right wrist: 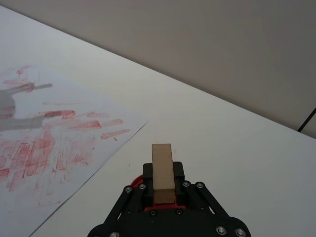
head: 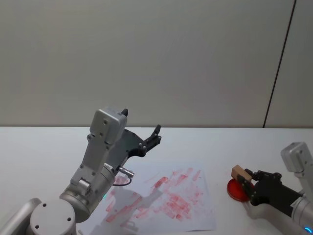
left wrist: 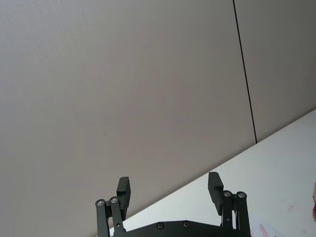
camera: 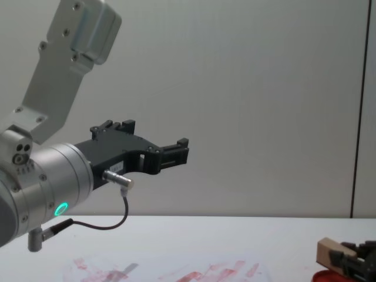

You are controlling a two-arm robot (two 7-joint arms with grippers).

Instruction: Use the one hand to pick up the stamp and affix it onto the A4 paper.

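The stamp (head: 238,173), a pale tan wooden block, sits between the fingers of my right gripper (head: 245,178), which is shut on it. It hangs just over the flat red disc (head: 234,192) at the table's right. In the right wrist view the stamp (right wrist: 162,165) stands up out of the right gripper (right wrist: 163,178), with a sliver of the red disc (right wrist: 137,177) beneath. The A4 paper (head: 168,201), smeared with red marks, lies to the left of the stamp at the table's centre. My left gripper (head: 141,122) is held high over the paper's left side, open and empty.
The white table (head: 220,142) runs back to a plain grey wall. From the chest view the left gripper (camera: 179,151) hangs high, well above the paper (camera: 194,273); the stamp (camera: 329,251) and the red disc (camera: 335,276) sit low at the right.
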